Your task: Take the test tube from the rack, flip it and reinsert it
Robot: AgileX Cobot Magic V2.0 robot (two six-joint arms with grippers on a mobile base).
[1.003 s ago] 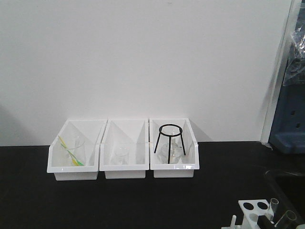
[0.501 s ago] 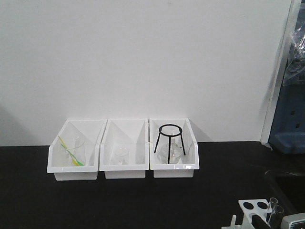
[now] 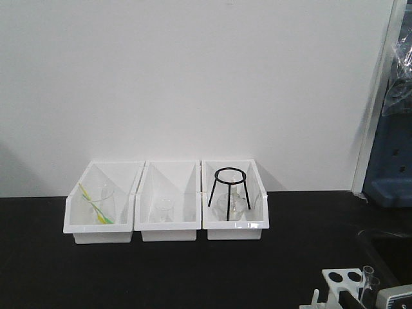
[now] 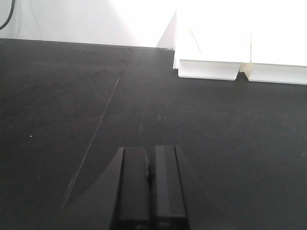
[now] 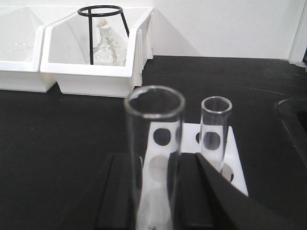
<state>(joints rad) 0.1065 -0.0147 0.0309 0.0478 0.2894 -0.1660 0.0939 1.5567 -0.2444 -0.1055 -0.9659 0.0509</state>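
In the right wrist view, the small white rack (image 5: pixel 188 134) sits on the black table just beyond my right gripper (image 5: pixel 154 160). The gripper's black jaws are closed against the sides of a clear glass test tube (image 5: pixel 154 124), held upright with its open mouth up, over the near end of the rack. A second clear tube (image 5: pixel 216 129) stands in a rack hole at the right. In the front view the rack (image 3: pixel 343 278) and both tubes (image 3: pixel 368 277) show at the bottom right. My left gripper (image 4: pixel 150 158) is shut and empty over bare table.
Three white open bins stand along the back wall (image 3: pixel 168 212). The right one holds a black wire tripod (image 3: pixel 229 187) and a glass flask (image 5: pixel 106 45). The others hold glassware and a yellow-green stick. A dark recessed basin edge (image 5: pixel 292 120) lies right of the rack.
In the front view the nearer tube at the bottom right has moved closer to the other tube. A grey part of the right arm has come into the corner there. The left arm has not moved.
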